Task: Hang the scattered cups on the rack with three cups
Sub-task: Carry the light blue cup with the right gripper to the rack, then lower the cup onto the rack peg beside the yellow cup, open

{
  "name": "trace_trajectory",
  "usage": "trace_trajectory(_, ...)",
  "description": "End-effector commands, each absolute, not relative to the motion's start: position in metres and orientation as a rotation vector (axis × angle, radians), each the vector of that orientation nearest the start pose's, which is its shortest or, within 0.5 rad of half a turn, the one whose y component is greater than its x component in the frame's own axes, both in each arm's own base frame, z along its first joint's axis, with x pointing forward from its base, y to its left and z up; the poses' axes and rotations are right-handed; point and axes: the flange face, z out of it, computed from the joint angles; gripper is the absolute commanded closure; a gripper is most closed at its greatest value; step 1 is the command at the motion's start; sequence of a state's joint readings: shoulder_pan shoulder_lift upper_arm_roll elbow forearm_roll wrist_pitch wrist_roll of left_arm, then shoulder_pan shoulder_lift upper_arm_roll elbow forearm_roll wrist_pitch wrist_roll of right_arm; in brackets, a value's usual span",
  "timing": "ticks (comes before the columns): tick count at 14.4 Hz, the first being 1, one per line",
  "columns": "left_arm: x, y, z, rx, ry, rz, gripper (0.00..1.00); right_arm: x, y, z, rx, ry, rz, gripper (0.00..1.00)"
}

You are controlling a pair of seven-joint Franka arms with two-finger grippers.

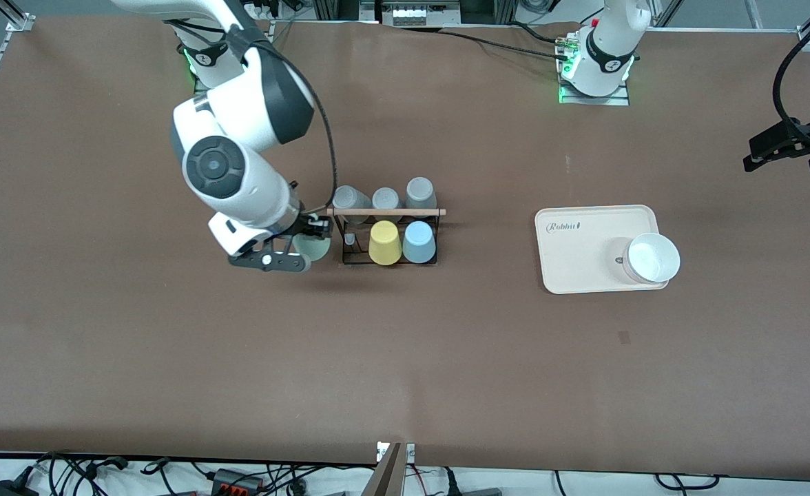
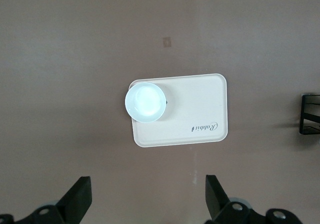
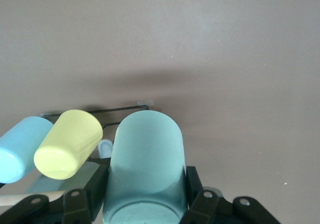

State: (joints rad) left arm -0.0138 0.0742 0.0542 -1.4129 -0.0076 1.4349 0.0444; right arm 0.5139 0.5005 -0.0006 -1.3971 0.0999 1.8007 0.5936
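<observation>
- The right gripper (image 1: 306,249) pinches the mint cup (image 3: 145,169) by its sides, hovering beside the rack (image 1: 386,234) at the right arm's end, probably lining it up with the one bare peg (image 1: 350,239).
- The blue cup (image 1: 419,242) already hangs beside the yellow cup (image 1: 384,242).
- The left gripper (image 2: 147,201) waits, fingers spread, high over the tray (image 2: 200,108) and white bowl (image 2: 145,101).
- The brown table (image 1: 405,358) is otherwise bare; cables run along its edge.

Robot lab: brown table (image 1: 171,358), aluminium framing, cables.
</observation>
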Motion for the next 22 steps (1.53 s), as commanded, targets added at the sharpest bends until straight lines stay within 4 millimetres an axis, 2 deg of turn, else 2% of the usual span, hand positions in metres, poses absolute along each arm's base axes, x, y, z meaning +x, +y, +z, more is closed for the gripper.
trace_trajectory(1, 0.565, 0.021, 0.649, -3.129, -0.006, 0.061, 0.00, 0.598, 0.380, 0.400, -3.100, 0.235, 0.220, 0.75)
trace_trajectory(4, 0.564, 0.022, 0.650, -3.132, -0.006, 0.065, 0.00, 0.595, 0.396, 0.391, -3.097, 0.290, 0.222, 0.75)
trace_trajectory(8, 0.564, 0.022, 0.650, -3.132, -0.006, 0.068, 0.00, 0.594, 0.403, 0.373, -3.058, 0.336, 0.290, 0.75)
trace_trajectory(16, 0.563, 0.021, 0.648, -3.135, -0.005, 0.072, 0.00, 0.601, 0.406, 0.311, -3.065, 0.366, 0.341, 0.75)
trace_trajectory(20, 0.563, 0.021, 0.648, -3.135, -0.005, 0.075, 0.00, 0.603, 0.404, 0.301, -3.068, 0.370, 0.358, 0.75)
trace_trajectory(21, 0.563, 0.021, 0.648, -3.135, -0.005, 0.075, 0.00, 0.603, 0.403, 0.297, -3.070, 0.373, 0.364, 0.54)
trace_trajectory(22, 0.563, 0.021, 0.648, -3.135, -0.008, 0.075, 0.00, 0.604, 0.401, 0.298, -3.071, 0.379, 0.362, 0.01)
